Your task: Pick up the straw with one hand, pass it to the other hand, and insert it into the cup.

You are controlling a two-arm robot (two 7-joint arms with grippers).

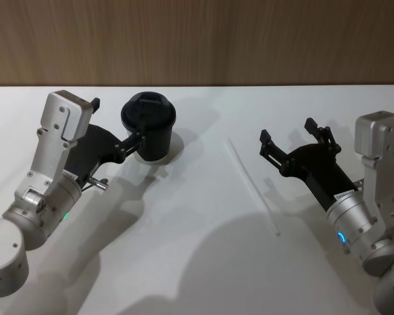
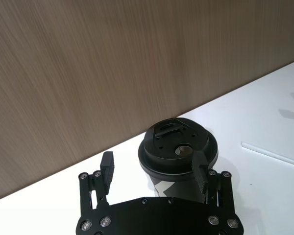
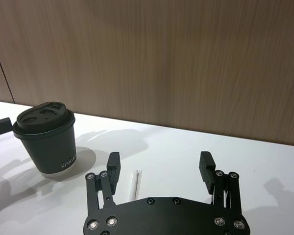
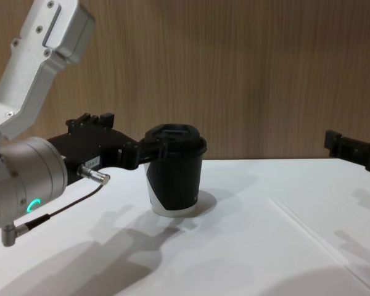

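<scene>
The left arm's silver wrist [image 4: 24,179], with its green ring [image 4: 31,205] and grey cable [image 4: 61,209], looms closest in the chest view. Ahead of it the left gripper [image 4: 126,132] stands spread wide, holding nothing. One fingertip [image 4: 149,148] sits right at the cup [image 4: 174,179], just under the lid [image 4: 174,137]; whether it touches I cannot tell. The cup stands upright on the white table [image 1: 197,262], over on the left.

The straw [image 1: 251,184] lies flat on the table towards the right, well apart from the cup. The right gripper [image 1: 287,131] hangs near it, fingers apart and empty. In the right wrist view the straw runs lengthways between the two fingers, nearer one than the other.

So the task seems to be at its first step, with the pick-up not yet begun. Next, I'd judge, the right gripper needs to come down until its fingertips reach the table either side of the straw, then close across it (a thin tube lying flat gives little to catch, so it could roll away).

Hard to read: the straw's near part is hidden behind the right gripper's body in the right wrist view, and in the chest view the frame edge cuts that gripper off
</scene>
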